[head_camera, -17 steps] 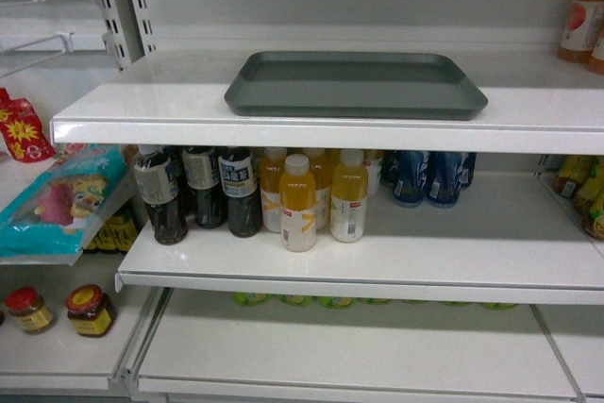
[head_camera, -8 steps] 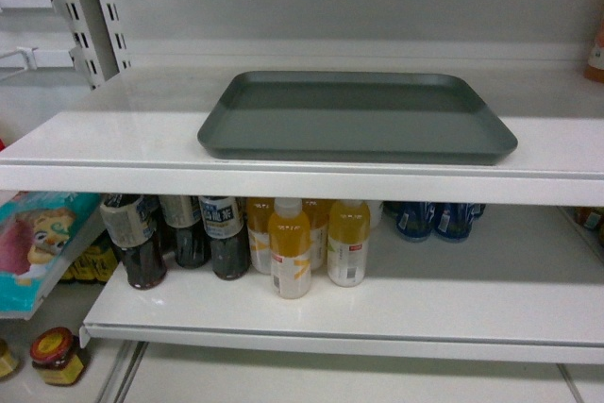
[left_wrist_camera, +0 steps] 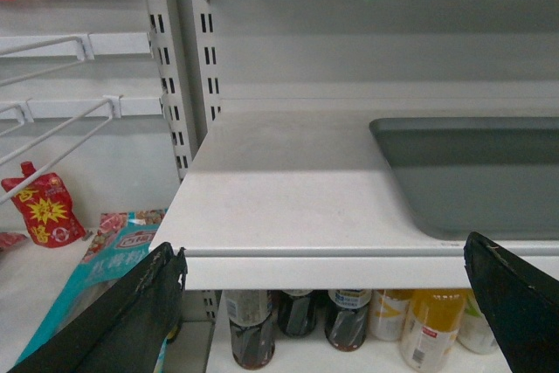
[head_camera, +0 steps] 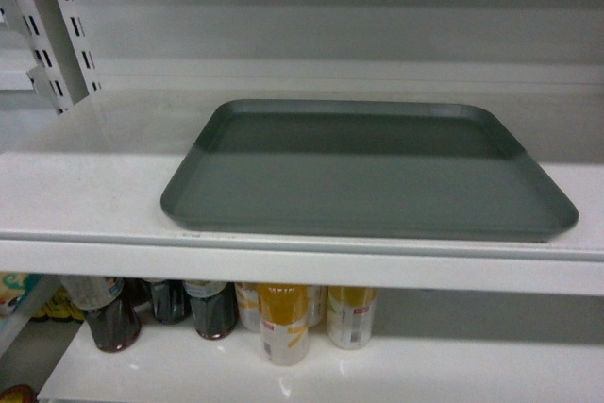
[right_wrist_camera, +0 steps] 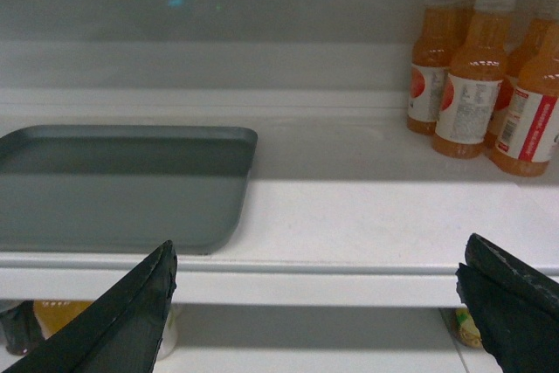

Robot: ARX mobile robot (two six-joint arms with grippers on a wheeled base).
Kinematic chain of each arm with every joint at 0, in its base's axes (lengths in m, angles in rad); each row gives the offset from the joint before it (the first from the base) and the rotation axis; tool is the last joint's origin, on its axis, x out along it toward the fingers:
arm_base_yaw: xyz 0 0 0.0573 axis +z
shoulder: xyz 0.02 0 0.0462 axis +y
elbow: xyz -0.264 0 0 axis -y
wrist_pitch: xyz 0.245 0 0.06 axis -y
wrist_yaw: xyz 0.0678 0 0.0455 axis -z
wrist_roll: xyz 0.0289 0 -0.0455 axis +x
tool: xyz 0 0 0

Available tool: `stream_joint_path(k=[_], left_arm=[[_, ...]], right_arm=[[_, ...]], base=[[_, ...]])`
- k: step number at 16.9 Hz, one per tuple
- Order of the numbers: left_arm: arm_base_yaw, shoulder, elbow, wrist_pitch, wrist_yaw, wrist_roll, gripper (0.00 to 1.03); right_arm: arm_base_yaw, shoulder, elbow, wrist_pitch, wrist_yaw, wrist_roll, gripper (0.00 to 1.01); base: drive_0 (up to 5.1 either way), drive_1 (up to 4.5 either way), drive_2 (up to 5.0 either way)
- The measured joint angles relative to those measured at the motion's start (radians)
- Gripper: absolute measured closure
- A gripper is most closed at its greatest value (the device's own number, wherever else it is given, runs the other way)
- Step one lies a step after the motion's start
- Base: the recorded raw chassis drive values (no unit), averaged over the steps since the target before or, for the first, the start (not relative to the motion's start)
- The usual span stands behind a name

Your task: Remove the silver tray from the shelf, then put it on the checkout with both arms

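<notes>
Silver tray (head_camera: pixel 368 176): lies flat on the shelf (head_camera: pixel 85 209), its near rim close to the lipped front edge; nothing lies in it.
Tray in the wrist views: at 3 o'clock in the left wrist view (left_wrist_camera: pixel 476 176), at 9 o'clock in the right wrist view (right_wrist_camera: pixel 118 185).
Left gripper (left_wrist_camera: pixel 327 290): spread wide, 2 black fingers (left_wrist_camera: pixel 131 316) at 7 and 5 o'clock of its view, in front of the shelf edge, apart from the tray.
Right gripper (right_wrist_camera: pixel 319 299): spread wide, fingers (right_wrist_camera: pixel 127 312) at 7 and 5 o'clock, holding nothing.
Orange bottles (right_wrist_camera: pixel 480 80): upright on the same shelf at 2 o'clock in the right wrist view, well apart from the tray.
Lower shelf: dark bottles (head_camera: pixel 156 309) and yellow bottles (head_camera: pixel 307 318) stand below, at 6 to 7 o'clock in the head view.
Red pouch (left_wrist_camera: pixel 44 211): at 8 o'clock in the left wrist view.
</notes>
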Motion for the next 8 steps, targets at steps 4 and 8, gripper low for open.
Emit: stream_joint_path(k=[4, 8], left_arm=[[0.0, 0.0, 0.0, 0.002, -0.002, 0.0, 0.05], [0.0, 0.0, 0.0, 0.001, 0.0, 0.0, 0.05]], right_arm=[[0.0, 0.0, 0.0, 0.004, 0.0, 0.0, 0.03], [0.0, 0.0, 0.0, 0.002, 0.0, 0.0, 0.03]], base=[[0.1, 4.07, -4.0], [0.0, 0.0, 0.0]])
